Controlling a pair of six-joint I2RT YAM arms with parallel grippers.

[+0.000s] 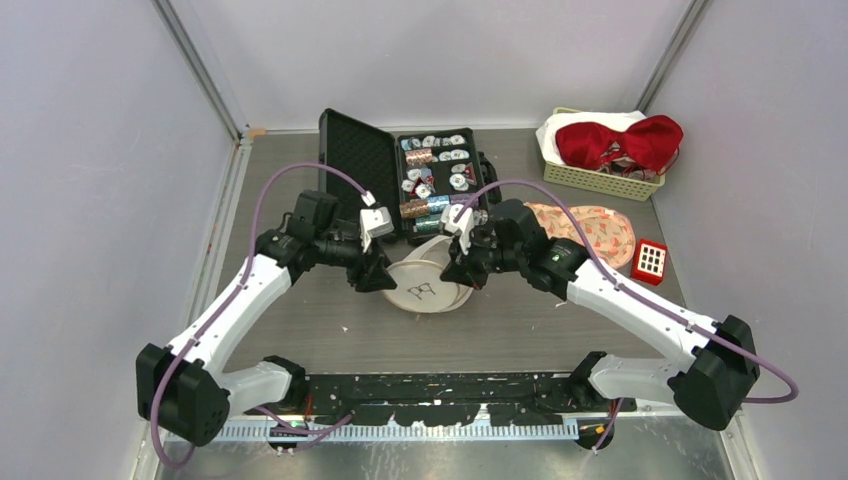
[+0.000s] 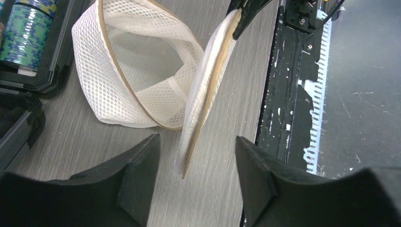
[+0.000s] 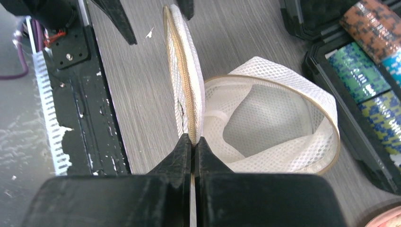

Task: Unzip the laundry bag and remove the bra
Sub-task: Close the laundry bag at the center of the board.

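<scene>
From above, shows the laundry bag (image 1: 428,287) mid-table between left gripper (image 1: 374,276) and right gripper (image 1: 463,272), equally near; from left wrist, finds its lid flap (image 2: 208,90) upright, edge-on, between wide-spread fingers; from right wrist, finds that flap pinched tight, bag hollow seemingly empty, no bra made out inside.

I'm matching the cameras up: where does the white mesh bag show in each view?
Top external: mesh bag at picture centre.
Left wrist: mesh bag upper left of centre.
Right wrist: mesh bag right of centre.
Shared landmark: chip case, beside the bag in all three.
</scene>
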